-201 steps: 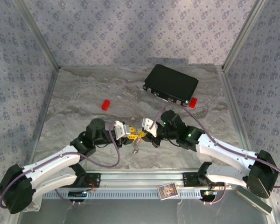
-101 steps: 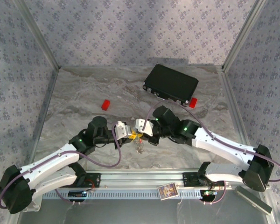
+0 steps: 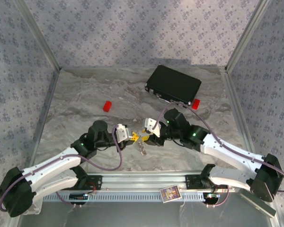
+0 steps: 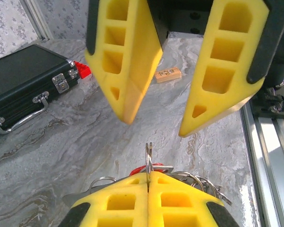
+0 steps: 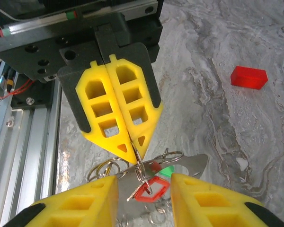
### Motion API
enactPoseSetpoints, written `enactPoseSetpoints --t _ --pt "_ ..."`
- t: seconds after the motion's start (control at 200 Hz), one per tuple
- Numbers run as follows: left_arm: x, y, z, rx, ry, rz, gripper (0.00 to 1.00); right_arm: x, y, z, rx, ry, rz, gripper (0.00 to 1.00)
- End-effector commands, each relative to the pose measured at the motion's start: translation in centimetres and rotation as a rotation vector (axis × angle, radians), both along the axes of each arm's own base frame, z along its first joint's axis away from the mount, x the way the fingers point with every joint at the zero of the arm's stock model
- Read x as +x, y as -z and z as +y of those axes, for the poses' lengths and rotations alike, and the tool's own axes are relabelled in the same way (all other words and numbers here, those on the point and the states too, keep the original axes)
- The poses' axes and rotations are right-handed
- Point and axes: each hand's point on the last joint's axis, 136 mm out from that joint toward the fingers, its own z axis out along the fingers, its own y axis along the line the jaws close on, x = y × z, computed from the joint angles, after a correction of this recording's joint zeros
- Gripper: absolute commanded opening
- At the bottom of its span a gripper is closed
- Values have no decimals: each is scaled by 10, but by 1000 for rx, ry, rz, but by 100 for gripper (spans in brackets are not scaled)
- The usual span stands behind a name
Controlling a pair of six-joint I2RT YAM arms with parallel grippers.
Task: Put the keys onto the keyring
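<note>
Yellow left end effector (image 4: 148, 178) clenched on thin round metal keyring (image 4: 148, 153), right end effector (image 4: 156, 126) released

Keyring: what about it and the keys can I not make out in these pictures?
- Top view: keyring too small for any detail.
- Left wrist: keys mostly hidden behind left tool.
- Right wrist: key bunch's lower part cut off at bottom edge, near right tool.

keyring (image 4: 148, 158): thin silvery ring, upright, edge-on | keys (image 5: 142, 191): red-framed and green heads bunched just beneath it
</note>
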Motion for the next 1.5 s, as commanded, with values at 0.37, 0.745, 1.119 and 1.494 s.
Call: enactPoseSetpoints --t 0.37,0.745,1.119,1.494 --pt "-6 -27 -5 -146 28 -33 0 -2 -4 10 124 -5 73 27" --pt "-10 -31 -7 -156 54 -34 0 0 -1 11 86 -16 68 17" --pt "3 -22 0 -31 -19 -38 23 -5 -3 6 -51 -59 36 0" --pt "0 -25 -2 -22 8 -37 8 -12 -7 17 -154 -126 -21 0"
